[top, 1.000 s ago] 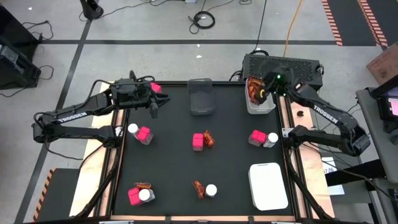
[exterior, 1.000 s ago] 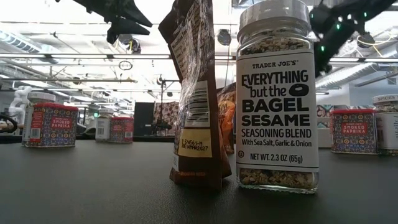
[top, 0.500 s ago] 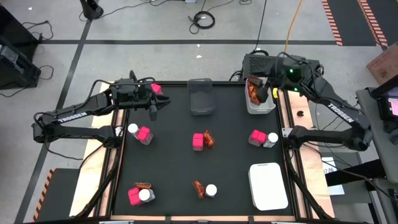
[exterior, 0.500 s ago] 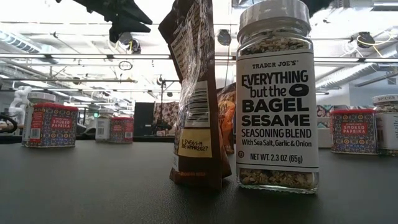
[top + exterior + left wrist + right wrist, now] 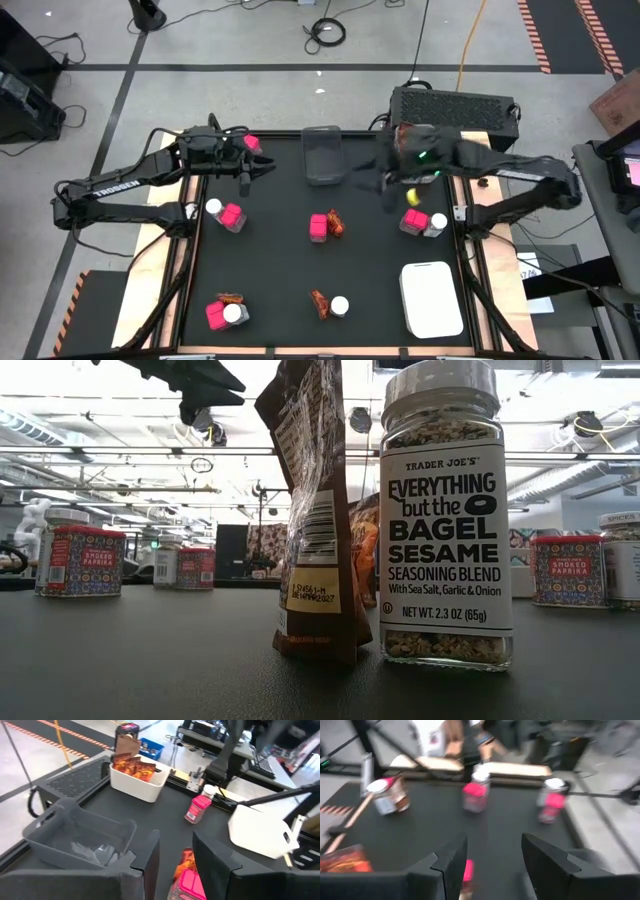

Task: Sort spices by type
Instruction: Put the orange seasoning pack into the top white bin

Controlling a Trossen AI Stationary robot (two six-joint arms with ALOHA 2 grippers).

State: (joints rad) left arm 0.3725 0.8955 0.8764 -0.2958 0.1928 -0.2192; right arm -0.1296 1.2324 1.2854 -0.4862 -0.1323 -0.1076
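Note:
Spices dot the black table: pink packs (image 5: 232,215) (image 5: 318,227) (image 5: 410,221), white-lidded jars (image 5: 213,207) (image 5: 437,224) (image 5: 340,305) and orange-red sachets (image 5: 335,222) (image 5: 320,300), mostly in pairs. The low view shows one jar (image 5: 445,510) upright with a sachet (image 5: 315,510) standing beside it. My left gripper (image 5: 250,172) (image 5: 175,855) hovers open near the far left corner, above the table. My right gripper (image 5: 385,185) (image 5: 492,860), blurred, is open and empty between the grey tray and the right-hand pink pack, above the table.
A dark grey tray (image 5: 323,155) sits at the far edge's middle. The white bin (image 5: 137,775) at the far right corner holds orange-red sachets. Another white bin (image 5: 432,298) lies near the right near corner. One pink pack (image 5: 250,142) sits by the left arm's wrist.
My right gripper has swung from above the far-right white bin toward the table's left and near side, ending over the table beside the grey tray. It has left the low view's upper right. The spices on the table have kept their places.

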